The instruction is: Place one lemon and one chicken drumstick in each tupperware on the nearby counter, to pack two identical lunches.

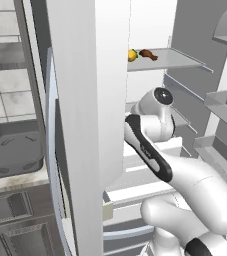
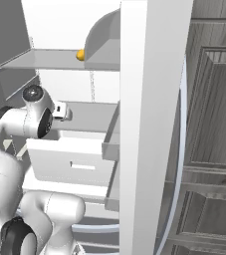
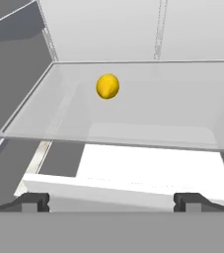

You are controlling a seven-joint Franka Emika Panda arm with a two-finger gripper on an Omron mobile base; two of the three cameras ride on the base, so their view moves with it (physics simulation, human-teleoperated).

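Note:
A yellow lemon (image 1: 132, 55) and a reddish-brown chicken drumstick (image 1: 148, 54) lie side by side on a high shelf inside the open fridge. The right base view shows the lemon (image 2: 80, 55) well in on the shelf. In the hand view a lemon (image 3: 107, 86) rests on a glass shelf (image 3: 148, 123), well ahead of my gripper (image 3: 112, 202). The gripper is open and empty, with both dark fingertips (image 3: 34, 201) spread wide. One dark grey tupperware (image 1: 12, 125) stands empty on the pale counter (image 1: 15, 184) at the left.
A tall white fridge panel (image 1: 85, 125) stands between the tupperware and the fridge interior. A white drawer (image 2: 69, 164) juts out below the shelves. Grey door shelves (image 1: 225, 107) line the right side. Dark cabinets (image 2: 209, 149) flank the fridge on the right.

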